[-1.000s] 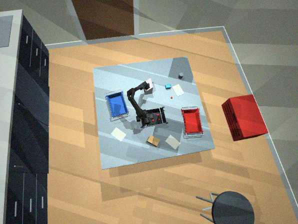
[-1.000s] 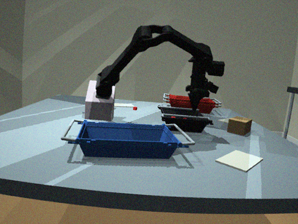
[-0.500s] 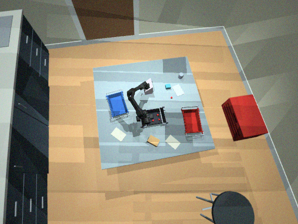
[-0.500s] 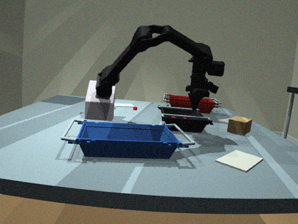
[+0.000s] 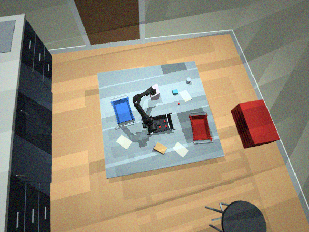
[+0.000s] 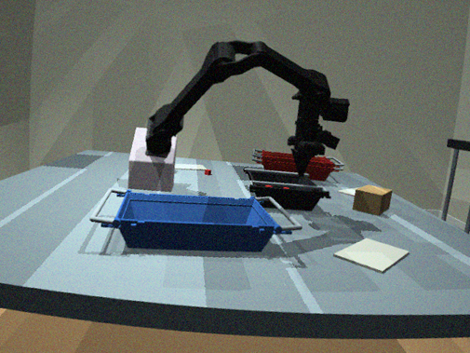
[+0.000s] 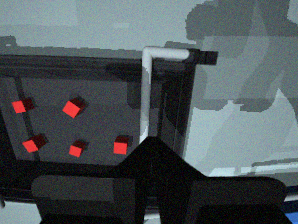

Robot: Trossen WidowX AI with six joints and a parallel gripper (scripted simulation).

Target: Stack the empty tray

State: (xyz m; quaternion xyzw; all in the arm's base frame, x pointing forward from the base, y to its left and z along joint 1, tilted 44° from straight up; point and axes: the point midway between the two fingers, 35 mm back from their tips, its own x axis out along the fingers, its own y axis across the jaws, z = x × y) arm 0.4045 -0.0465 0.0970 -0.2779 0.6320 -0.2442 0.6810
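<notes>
The loaded black tray point(image 5: 161, 132) point(image 6: 293, 201) point(image 7: 65, 62) holds several small red blocks point(image 5: 160, 127) point(image 7: 73, 107). In the wrist view one pale wire bar point(image 7: 145, 90) lies across the tray's top just inside its right end wall and runs under my fingertips. My gripper point(image 5: 152, 127) point(image 6: 302, 172) point(image 7: 151, 141) is shut, pointing down over that end of the black tray; I see nothing between the fingers. An empty blue tray point(image 5: 130, 113) point(image 6: 188, 233) lies to the left with its bars out. An empty red tray point(image 5: 192, 127) point(image 6: 282, 160) lies to the right.
A pale pink box point(image 5: 155, 93) point(image 6: 151, 166) stands by the arm's base. A brown box point(image 5: 160, 148) point(image 6: 372, 199), flat cream sheets point(image 5: 124, 141) point(image 6: 372, 254), a cyan block point(image 5: 175, 91), a grey cylinder point(image 5: 188, 80) and a stray red cube point(image 5: 179, 103) point(image 6: 208, 172) lie on the table.
</notes>
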